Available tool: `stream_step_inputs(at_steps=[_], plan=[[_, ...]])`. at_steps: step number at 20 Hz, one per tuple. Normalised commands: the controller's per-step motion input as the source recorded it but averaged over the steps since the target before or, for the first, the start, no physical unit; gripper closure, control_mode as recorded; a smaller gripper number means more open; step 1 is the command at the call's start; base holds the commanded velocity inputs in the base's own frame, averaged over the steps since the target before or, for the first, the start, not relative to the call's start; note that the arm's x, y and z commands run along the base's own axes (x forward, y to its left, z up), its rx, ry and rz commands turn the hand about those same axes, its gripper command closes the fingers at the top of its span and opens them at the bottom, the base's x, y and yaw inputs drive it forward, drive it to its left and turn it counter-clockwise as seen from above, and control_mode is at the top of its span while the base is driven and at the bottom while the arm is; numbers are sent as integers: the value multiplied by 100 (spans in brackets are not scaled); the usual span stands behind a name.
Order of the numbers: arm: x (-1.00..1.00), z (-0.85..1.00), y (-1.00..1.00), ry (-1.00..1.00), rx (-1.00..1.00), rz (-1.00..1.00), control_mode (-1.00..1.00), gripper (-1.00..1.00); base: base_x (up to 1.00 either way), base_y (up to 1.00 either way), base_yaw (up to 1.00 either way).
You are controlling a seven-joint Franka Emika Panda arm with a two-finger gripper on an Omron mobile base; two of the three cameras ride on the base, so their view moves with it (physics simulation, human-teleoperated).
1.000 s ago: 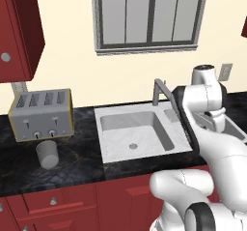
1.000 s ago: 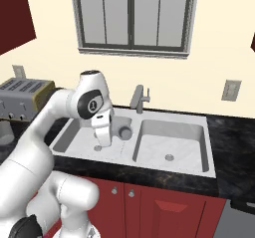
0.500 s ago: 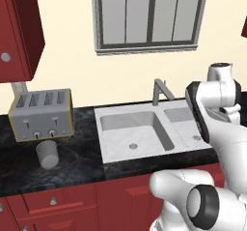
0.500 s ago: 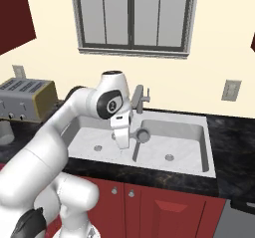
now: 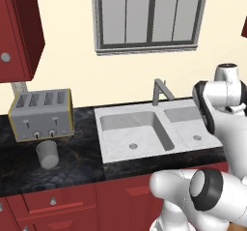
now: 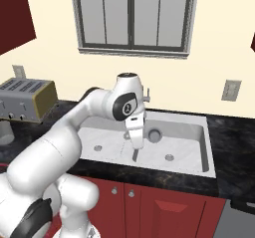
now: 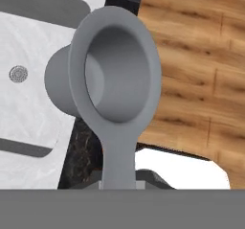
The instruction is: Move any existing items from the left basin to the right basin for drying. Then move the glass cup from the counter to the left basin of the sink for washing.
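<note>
While the gripper (image 6: 135, 147) hangs over the sink (image 6: 199, 155) in the right base view, roughly above the divider between the two bowls, its jaws are pinched almost fully together on the thin stem of a small grey metallic object (image 7: 112, 84). In the hand view that object rises straight up from between the fingers, its flared round cup-like head facing the camera. Beyond it lie pale sink marble with a small round drain (image 7: 18, 74), a strip of black counter (image 5: 72, 155) and wooden floor (image 7: 201, 70). The left basin (image 5: 132, 133) and the right basin (image 5: 190, 123) lie below the arm. Well off to the left, the glass cup (image 5: 48, 153) stands on the counter just in front of the toaster (image 5: 42, 114).
</note>
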Motion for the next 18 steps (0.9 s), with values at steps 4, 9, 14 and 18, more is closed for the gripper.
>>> stream_step_inputs(at_steps=[4, 9, 14, 18], plan=[[39, -42, -16, -13, 1, 4, -100, 100, 0, 0, 0], [34, -51, -14, -12, 1, 0, -100, 100, 0, 0, 0], [41, -13, -17, 4, 0, 0, -100, 100, 0, 0, 0], [54, -5, -20, 8, 0, 2, -100, 100, 0, 0, 0]])
